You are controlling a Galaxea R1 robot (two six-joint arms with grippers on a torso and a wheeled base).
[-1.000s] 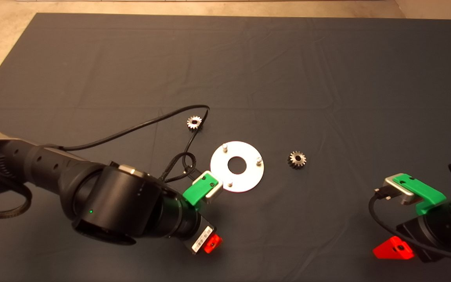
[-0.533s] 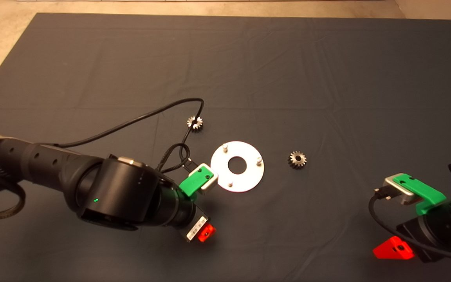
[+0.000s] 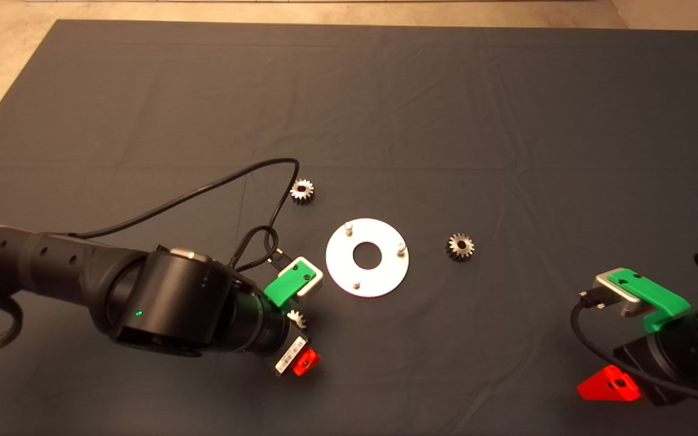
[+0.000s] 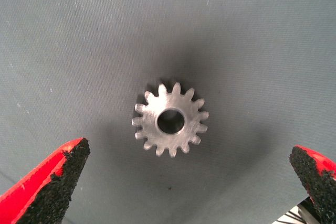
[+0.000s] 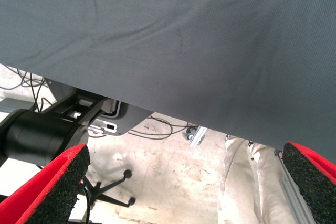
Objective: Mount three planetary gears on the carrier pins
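From above, your left claw (image 3: pixel 296 339) hovers over one of the planetary gears (image 3: pixel 296 317), just beside the disc (image 3: pixel 385 278) whose carrier pins (image 3: pixel 348 227) all stand bare; two gears lie apart. The right claw (image 3: pixel 608 384) waits at the lower right, open. In the left wrist view, the gear (image 4: pixel 170 120) lies flat between wide-open fingers (image 4: pixel 58 177), ungripped. Step in hand: the first pickup. Next, descend and close.

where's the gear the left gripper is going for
In the head view it lies on the mat under the left gripper, lower left of the disc; wrist view: gear between open fingers.
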